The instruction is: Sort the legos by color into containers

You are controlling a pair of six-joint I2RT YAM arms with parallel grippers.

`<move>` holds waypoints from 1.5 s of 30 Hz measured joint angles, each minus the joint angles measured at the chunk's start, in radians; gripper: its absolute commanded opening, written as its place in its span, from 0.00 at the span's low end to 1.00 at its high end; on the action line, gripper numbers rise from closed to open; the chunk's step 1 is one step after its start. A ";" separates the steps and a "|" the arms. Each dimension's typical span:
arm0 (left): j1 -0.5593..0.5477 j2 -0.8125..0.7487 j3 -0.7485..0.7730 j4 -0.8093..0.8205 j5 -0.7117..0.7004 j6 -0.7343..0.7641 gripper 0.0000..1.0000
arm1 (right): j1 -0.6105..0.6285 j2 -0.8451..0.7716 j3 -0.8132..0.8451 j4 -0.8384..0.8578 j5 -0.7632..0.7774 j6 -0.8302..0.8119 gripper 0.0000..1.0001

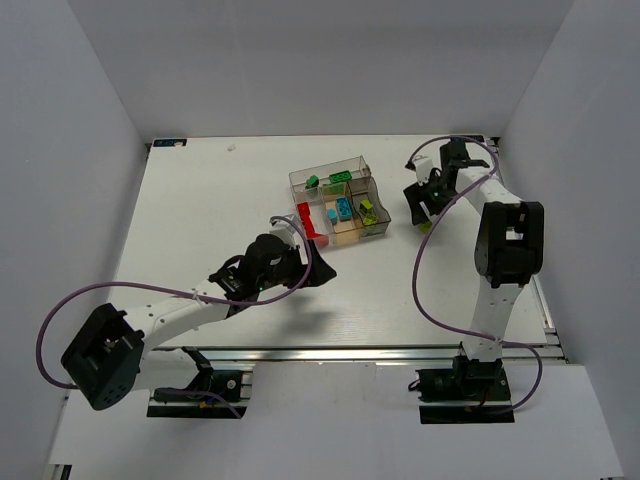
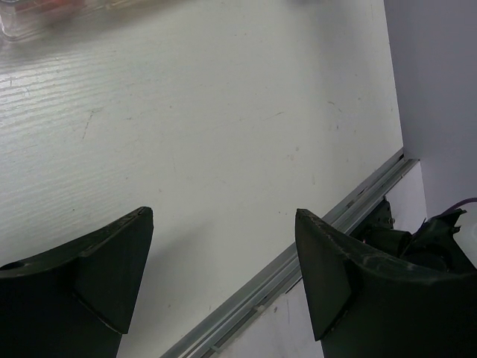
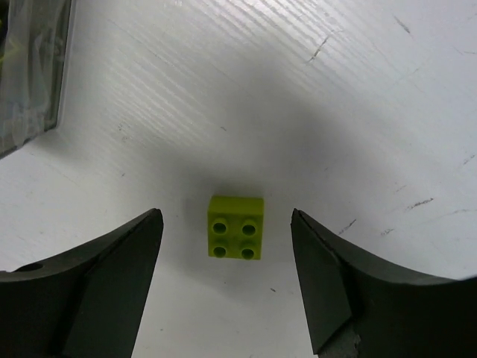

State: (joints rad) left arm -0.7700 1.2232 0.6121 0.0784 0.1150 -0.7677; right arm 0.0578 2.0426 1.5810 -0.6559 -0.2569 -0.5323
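The containers (image 1: 372,184) are joined clear bins at the table's middle back. They hold sorted legos: dark green (image 1: 338,178), red (image 1: 305,212), cyan (image 1: 343,208) and lime (image 1: 366,210). One lime brick (image 3: 236,227) lies studs-up on the table right of the bins. My right gripper (image 3: 225,214) is open just above it, a finger on either side, and neither touches it. In the top view this gripper (image 1: 420,215) hangs beside the bins' right edge. My left gripper (image 2: 223,212) is open over bare table, in front of the bins (image 1: 315,262), with nothing between its fingers.
A bin wall (image 3: 33,67) shows at the upper left of the right wrist view. A bin corner with red inside (image 2: 45,19) sits at the top of the left wrist view. The table's metal edge rail (image 2: 298,261) runs near the left gripper. White walls enclose the table.
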 measured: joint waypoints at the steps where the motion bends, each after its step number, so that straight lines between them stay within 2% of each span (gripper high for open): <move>1: 0.000 0.001 0.000 0.000 0.000 0.000 0.86 | 0.004 0.000 -0.005 0.000 0.008 -0.011 0.75; 10: 0.000 0.001 0.000 0.000 -0.001 0.000 0.86 | 0.018 0.000 -0.061 0.011 0.085 -0.066 0.58; 12: 0.000 -0.001 0.000 0.000 -0.002 0.000 0.86 | 0.016 0.000 -0.069 0.018 0.100 -0.073 0.49; 15: 0.000 -0.004 -0.002 0.000 -0.002 0.000 0.86 | 0.015 0.000 -0.078 0.027 0.107 -0.081 0.26; 16: 0.000 -0.004 -0.002 0.000 -0.002 0.000 0.86 | 0.015 0.000 -0.078 0.028 0.104 -0.081 0.15; 18: 0.000 -0.004 -0.002 -0.001 -0.002 0.000 0.86 | 0.015 0.000 -0.078 0.029 0.087 -0.083 0.01; 21: 0.000 -0.005 -0.002 -0.003 -0.003 0.000 0.86 | 0.016 -0.006 -0.076 0.023 0.042 -0.078 0.00; 27: 0.000 -0.036 -0.014 -0.003 -0.018 0.000 0.86 | 0.040 -0.069 0.021 0.005 -0.107 -0.045 0.01; 30: 0.000 -0.045 -0.015 -0.003 -0.025 0.000 0.86 | 0.077 -0.100 0.101 0.010 -0.167 -0.023 0.05; 35: 0.000 -0.053 -0.015 -0.006 -0.030 0.000 0.86 | 0.154 -0.092 0.185 0.013 -0.229 0.014 0.20; 38: 0.000 -0.063 -0.015 -0.014 -0.038 0.000 0.86 | 0.195 -0.054 0.209 0.009 -0.246 0.033 0.32; 39: 0.000 -0.068 -0.015 -0.016 -0.041 0.000 0.86 | 0.204 -0.040 0.210 0.009 -0.247 0.037 0.44; 42: 0.000 -0.078 -0.015 -0.021 -0.051 0.000 0.86 | 0.220 -0.002 0.210 0.002 -0.243 0.052 0.58; 45: 0.000 -0.085 -0.016 -0.023 -0.056 0.000 0.86 | 0.224 0.017 0.209 -0.001 -0.237 0.058 0.62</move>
State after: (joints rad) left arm -0.7700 1.1378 0.5964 0.0555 0.0593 -0.7677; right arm 0.2813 2.0594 1.7905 -0.6571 -0.4942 -0.4740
